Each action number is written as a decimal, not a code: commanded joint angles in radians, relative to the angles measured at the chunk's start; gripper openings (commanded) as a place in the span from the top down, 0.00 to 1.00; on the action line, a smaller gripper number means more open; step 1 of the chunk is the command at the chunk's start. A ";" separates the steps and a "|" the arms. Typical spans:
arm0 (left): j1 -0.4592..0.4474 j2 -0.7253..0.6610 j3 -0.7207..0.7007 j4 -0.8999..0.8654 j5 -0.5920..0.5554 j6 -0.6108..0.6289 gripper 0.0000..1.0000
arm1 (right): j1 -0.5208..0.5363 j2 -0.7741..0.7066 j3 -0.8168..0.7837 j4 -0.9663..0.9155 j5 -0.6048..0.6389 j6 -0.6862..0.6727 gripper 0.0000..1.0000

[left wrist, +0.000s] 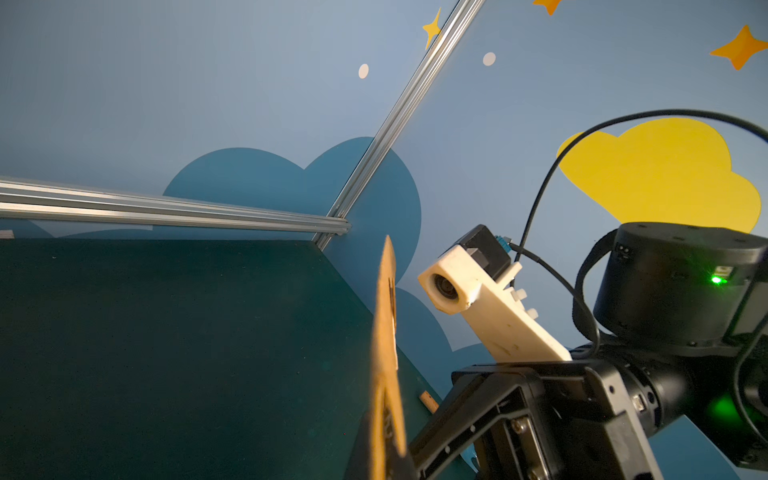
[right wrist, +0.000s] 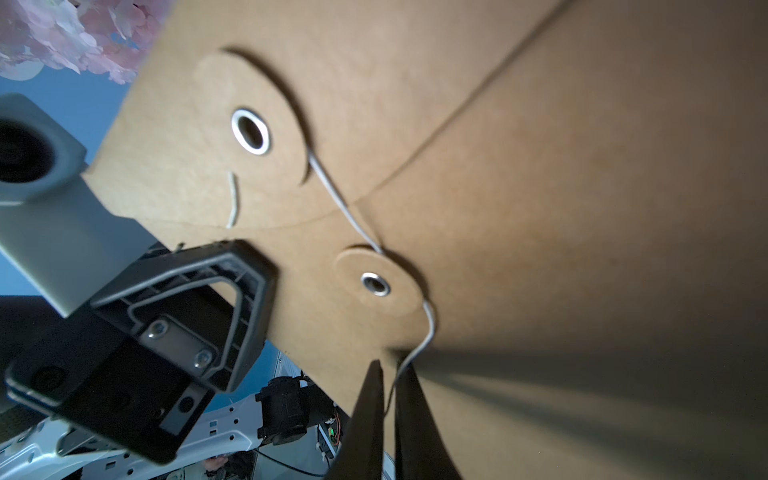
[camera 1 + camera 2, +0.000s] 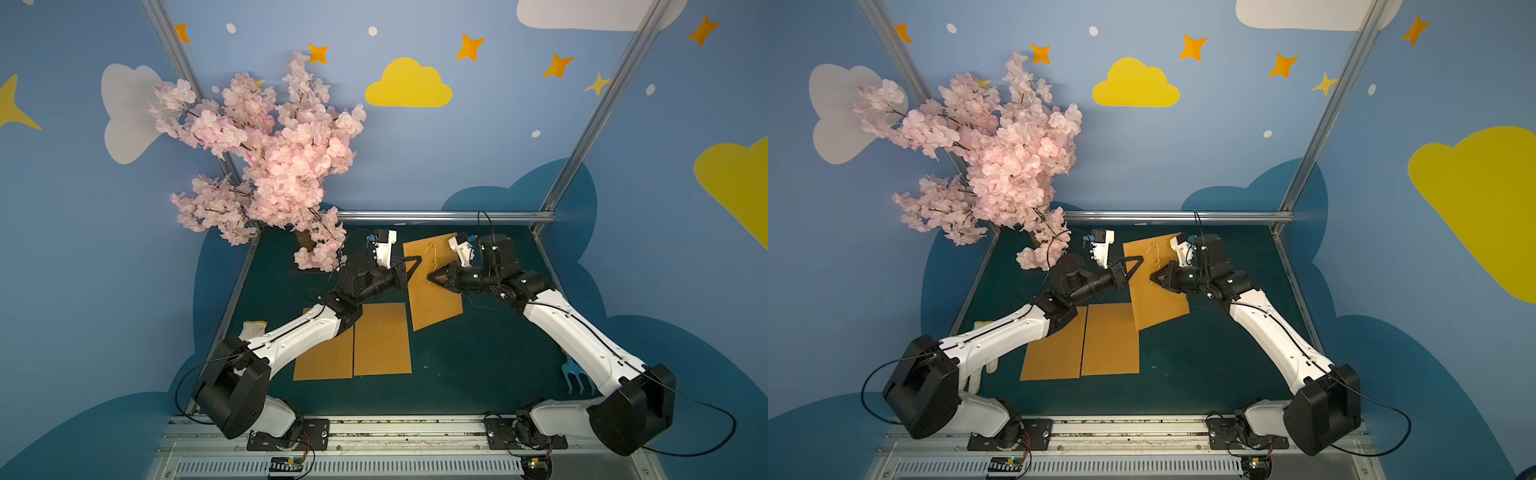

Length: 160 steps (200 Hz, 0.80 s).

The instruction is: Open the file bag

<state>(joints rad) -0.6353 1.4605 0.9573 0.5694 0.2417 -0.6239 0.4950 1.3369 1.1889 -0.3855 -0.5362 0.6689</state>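
Note:
The file bag (image 3: 434,291) (image 3: 1158,295) is a brown paper envelope with two round buttons, the flap's (image 2: 250,131) and the body's (image 2: 375,284), joined by a white string (image 2: 432,328). It is lifted off the green table, tilted. My left gripper (image 3: 417,260) (image 3: 1139,260) is shut on its left edge; in the left wrist view the bag (image 1: 384,332) shows edge-on. My right gripper (image 3: 430,279) (image 3: 1152,279) (image 2: 390,368) is shut on the string just below the body's button. The flap lies shut.
Two more brown envelopes (image 3: 382,338) (image 3: 324,357) lie flat on the table near the front. A pink blossom tree (image 3: 270,166) stands at the back left. A light blue toy fork (image 3: 577,378) lies by the right arm. Aluminium rails (image 3: 444,216) border the table.

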 commanded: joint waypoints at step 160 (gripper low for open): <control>0.008 -0.053 -0.058 0.035 -0.015 0.004 0.98 | -0.076 -0.030 0.067 -0.254 0.159 -0.247 1.00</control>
<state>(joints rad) -0.6346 1.4475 0.9089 0.5694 0.2291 -0.6174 0.4389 1.3231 1.2083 -0.5694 -0.4366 0.4828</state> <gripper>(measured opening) 0.048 0.047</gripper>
